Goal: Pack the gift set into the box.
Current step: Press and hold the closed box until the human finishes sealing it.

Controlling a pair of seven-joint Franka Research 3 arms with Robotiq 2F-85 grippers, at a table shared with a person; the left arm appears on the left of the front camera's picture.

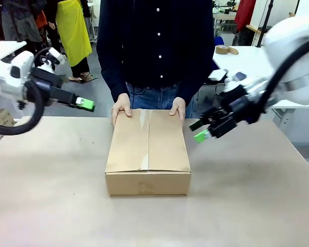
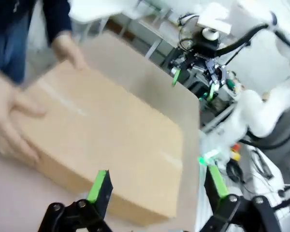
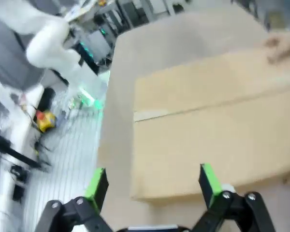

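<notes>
The box (image 1: pixel 148 149) lies in the middle of the table with its top flaps folded shut, a seam running down its lid. A person's hands (image 1: pixel 121 109) rest on its far edge. The gift set is out of view. My left gripper (image 1: pixel 85 104) hangs open above the table, left of the box and apart from it; in the left wrist view its fingers (image 2: pixel 154 179) frame the box (image 2: pixel 106 140). My right gripper (image 1: pixel 200 131) stands open just off the box's far right corner, empty, with the box (image 3: pixel 212 130) ahead of its fingers (image 3: pixel 152 176).
The brown table (image 1: pixel 51 195) stretches wide on both sides of the box. A tape roll (image 1: pixel 226 50) sits on a white table at the back right. A small cardboard carton (image 1: pixel 1 119) stands low at the far left.
</notes>
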